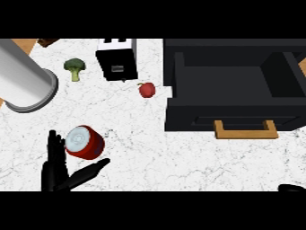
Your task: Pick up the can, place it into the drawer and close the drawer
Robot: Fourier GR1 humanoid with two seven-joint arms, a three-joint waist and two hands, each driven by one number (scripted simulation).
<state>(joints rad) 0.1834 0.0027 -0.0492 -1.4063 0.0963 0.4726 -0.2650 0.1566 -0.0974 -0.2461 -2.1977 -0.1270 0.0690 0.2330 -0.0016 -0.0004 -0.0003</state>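
Observation:
The can (84, 141) is red with a pale silver top and lies tilted on the white marble counter at the lower left. My left hand (56, 173) is open right beside it: the fingers rise straight along the can's left side and the thumb points right just below it. The black drawer (181, 112) stands pulled open at the right, its inside bare, with a wooden handle (246, 130) on its front. Only a black sliver of my right hand (295, 187) shows at the lower right edge.
A black toaster (117, 58) stands at the top centre, with a broccoli (74, 67) to its left and a red pepper (146, 89) below it. A large grey cylinder (16, 76) fills the upper left corner. The counter's left edge runs near it.

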